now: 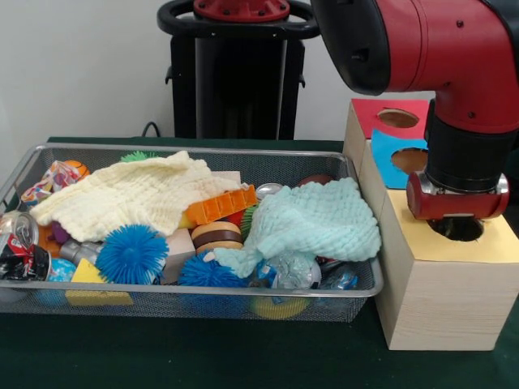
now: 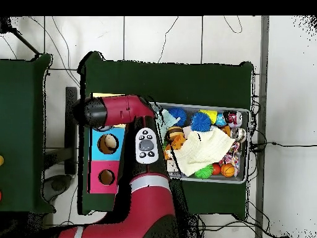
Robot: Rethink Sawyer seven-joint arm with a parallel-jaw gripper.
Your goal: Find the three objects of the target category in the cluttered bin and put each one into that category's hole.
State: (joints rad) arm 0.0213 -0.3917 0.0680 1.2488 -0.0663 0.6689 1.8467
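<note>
Mesh bin (image 1: 24, 166) cluttered (cloths atop); wooden box (image 1: 442, 300) w/ holes beside.

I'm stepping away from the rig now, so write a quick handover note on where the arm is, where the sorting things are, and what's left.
Tool: the red and black arm's end sits over the round hole in the yellow top of the pale wooden box; its fingers are hidden.
Bin: the silver wire mesh bin is full: cream cloth, mint green cloth, blue spiky ball, orange plastic block, crushed drink can.
Done: cannot tell what has already gone in. The blue hole shows something pale inside and the red hole shows nothing.
Left: keep searching the bin, probably under both cloths.
</note>
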